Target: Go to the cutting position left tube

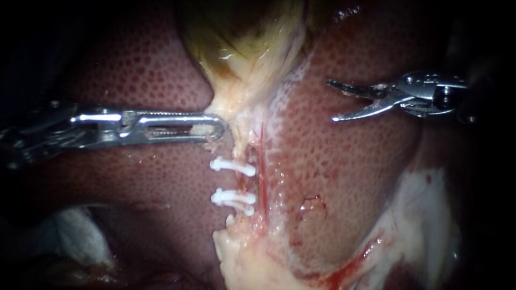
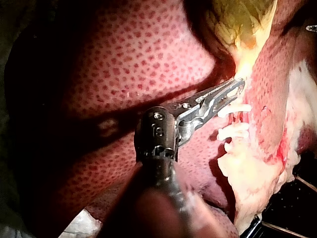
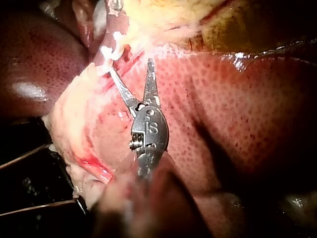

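The yellow-green gallbladder [image 1: 242,37] hangs over the red liver [image 1: 349,161]. Below its neck run two thin tubes. The left tube [image 1: 243,182] carries white clips, an upper clip [image 1: 232,166] and a lower pair [image 1: 234,197]. The red right tube [image 1: 263,177] is bare. My left instrument [image 1: 217,129] comes in level, its windowed jaws shut on the pale tissue at the gallbladder's neck, just above the clips [image 2: 233,110]. My right instrument [image 1: 332,99] hovers over the liver, well right of the tubes, curved jaws open and empty. In the right wrist view its tips [image 3: 131,67] point toward the clips [image 3: 111,52].
Pale fatty tissue [image 1: 242,258] lies below the clips. A small raw nick [image 1: 313,207] marks the liver, and a white, blood-streaked margin [image 1: 424,215] runs at the lower right. White gauze [image 1: 75,236] lies at the lower left.
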`<state>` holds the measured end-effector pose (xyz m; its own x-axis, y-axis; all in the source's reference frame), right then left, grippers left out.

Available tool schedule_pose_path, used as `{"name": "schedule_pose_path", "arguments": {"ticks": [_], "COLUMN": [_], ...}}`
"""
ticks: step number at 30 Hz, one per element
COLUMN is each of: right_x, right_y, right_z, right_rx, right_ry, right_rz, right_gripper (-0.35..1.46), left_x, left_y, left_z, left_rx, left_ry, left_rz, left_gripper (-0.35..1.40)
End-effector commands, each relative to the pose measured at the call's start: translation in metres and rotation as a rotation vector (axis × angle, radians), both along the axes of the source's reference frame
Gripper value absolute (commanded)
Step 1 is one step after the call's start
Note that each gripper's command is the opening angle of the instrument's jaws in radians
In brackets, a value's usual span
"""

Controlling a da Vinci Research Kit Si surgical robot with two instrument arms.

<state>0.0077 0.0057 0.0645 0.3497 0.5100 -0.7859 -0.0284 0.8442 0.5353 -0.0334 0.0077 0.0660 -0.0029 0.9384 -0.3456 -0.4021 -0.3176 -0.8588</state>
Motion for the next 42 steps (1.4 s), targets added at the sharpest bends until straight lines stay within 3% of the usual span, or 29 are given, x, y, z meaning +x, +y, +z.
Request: {"name": "schedule_pose_path", "arguments": {"ticks": [1, 7, 15, 20, 23, 31, 33, 38, 42], "right_x": [0.0, 0.0, 0.0001, 0.0008, 0.0022, 0.0079, 0.0093, 0.0119, 0.0131], "right_y": [0.0, 0.0, -0.0001, -0.001, -0.0027, -0.0095, -0.0107, -0.0126, -0.0132], "right_z": [0.0, 0.0, 0.0001, 0.0006, 0.0016, 0.0063, 0.0078, 0.0107, 0.012], "right_rx": [0.0, 0.0, -0.001, -0.001, -0.003, 0.008, 0.014, 0.035, 0.048], "right_ry": [0.0, 0.0, 0.0, -0.006, -0.027, -0.16, -0.183, -0.188, -0.184], "right_rz": [0.0, 0.0, 0.0, -0.026, -0.072, -0.205, -0.223, -0.246, -0.25], "right_gripper": [1.38, 1.38, 1.38, 1.38, 1.38, 1.36, 1.36, 1.36, 1.36], "left_x": [0.0005, 0.0026, 0.0035, 0.0035, 0.0034, 0.0031, 0.003, 0.0029, 0.0029], "left_y": [0.0004, 0.0021, 0.0023, 0.0023, 0.0023, 0.0022, 0.0021, 0.002, 0.002], "left_z": [-0.0005, -0.0027, -0.0036, -0.0036, -0.0035, -0.0034, -0.0034, -0.0033, -0.0033], "left_rx": [0.0, -0.023, -0.021, -0.022, -0.027, -0.029, -0.029, -0.03, -0.03], "left_ry": [-0.007, -0.014, -0.013, -0.013, -0.011, -0.01, -0.009, -0.008, -0.008], "left_rz": [-0.013, -0.043, -0.061, -0.061, -0.06, -0.062, -0.062, -0.063, -0.064], "left_gripper": [-0.35, -0.35, -0.35, -0.35, -0.35, -0.35, -0.35, -0.35, -0.35]}}
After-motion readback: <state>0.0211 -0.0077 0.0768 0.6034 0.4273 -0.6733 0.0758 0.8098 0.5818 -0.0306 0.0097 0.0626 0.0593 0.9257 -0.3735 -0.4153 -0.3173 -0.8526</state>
